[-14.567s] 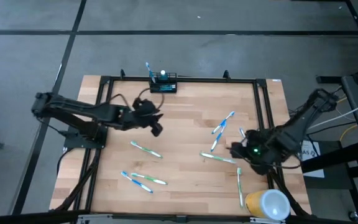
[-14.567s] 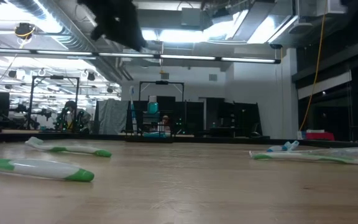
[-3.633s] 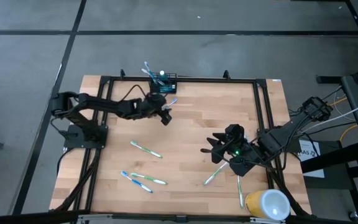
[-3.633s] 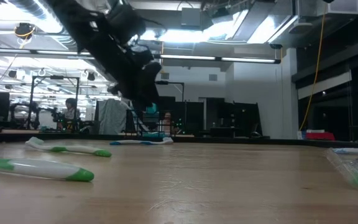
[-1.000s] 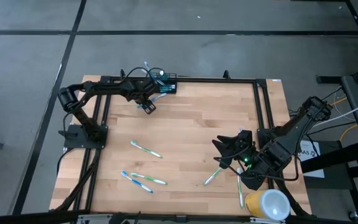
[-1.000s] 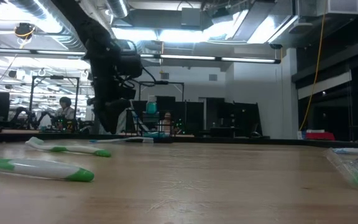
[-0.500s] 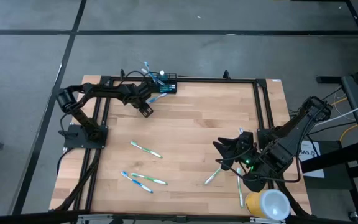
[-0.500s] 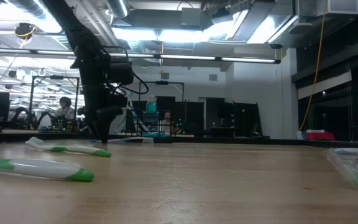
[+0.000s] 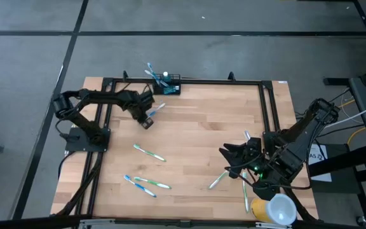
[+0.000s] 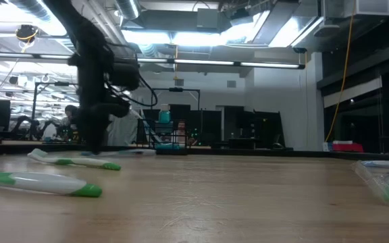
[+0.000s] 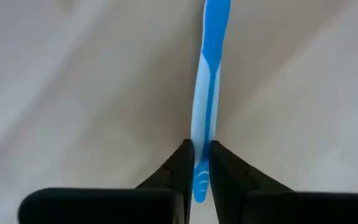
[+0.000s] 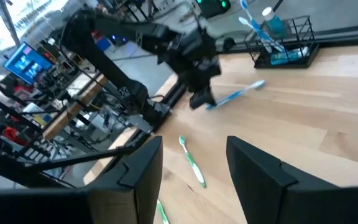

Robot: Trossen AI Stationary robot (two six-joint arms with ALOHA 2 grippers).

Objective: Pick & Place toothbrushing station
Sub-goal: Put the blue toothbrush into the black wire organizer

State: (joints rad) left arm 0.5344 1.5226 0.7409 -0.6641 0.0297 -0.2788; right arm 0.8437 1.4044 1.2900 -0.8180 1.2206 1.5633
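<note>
**Step in hand.** Pick-up of one brush for stowing. The left gripper sits low over the far-left part of the table, its fingers closed on the handle end of a blue toothbrush. The brush lies flat on the wood, its shaft running from the gripper toward the far edge.

**Task's thing.** The toothbrushing station, a small black wire caddy, stands at the far edge of the table, left of centre, just beyond the gripped brush's free end. It already holds upright brushes and a small bottle.

**Right arm.** The right gripper waits over the near-right part of the table with its fingers part open, holding nothing.

**Loose stock.** A green toothbrush lies left of centre; a blue-and-green pair lies near the near-left corner. More brushes lie beside the right gripper. A yellow-and-white cup sits at the near-right corner.

**Next move, as judged.** Move the brush away from the caddy, let go of it on the wood and grip it anew. The caddy is narrow, so the brush needs to go in close to vertical.

**Edges and room.**
- Black frame rail runs along the far edge just behind the caddy; little room beyond it.
- Upright brushes in the caddy crowd the opening.
- Bare wood lies between the gripper and the caddy; the right arm is well apart.
</note>
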